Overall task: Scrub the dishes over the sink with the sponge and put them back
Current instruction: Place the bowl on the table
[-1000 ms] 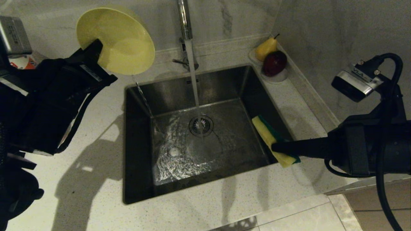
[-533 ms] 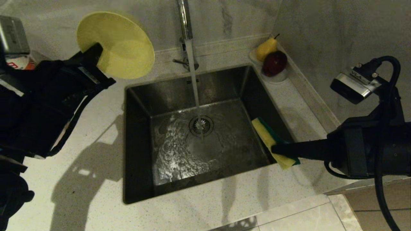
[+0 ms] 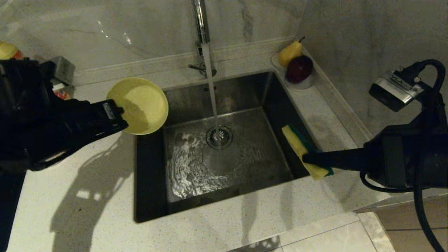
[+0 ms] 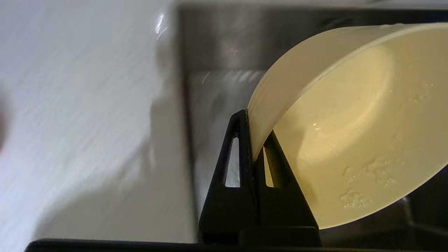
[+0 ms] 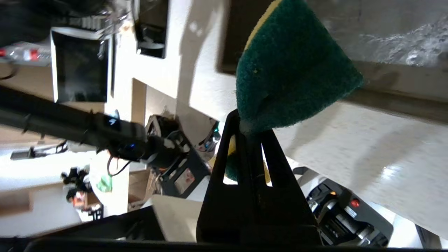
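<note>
My left gripper is shut on the rim of the yellow bowl, which hangs tilted over the sink's left rim. In the left wrist view the bowl shows a wet inside, its wall pinched by the left gripper. The right gripper is shut on the sponge, yellow foam with a green face, held above the sink's right edge. The right wrist view has the green face of the sponge sticking out past the right gripper. No pink or blue bowl is in view.
Water runs from the chrome tap down onto the drain strainer. A small white dish with a pear and a dark red fruit stands at the back right corner. Pale counter surrounds the basin.
My left arm has dropped and rolled, bringing the yellow bowl down from high at the back left to just over the sink's left rim. The right gripper with the sponge has barely shifted.
</note>
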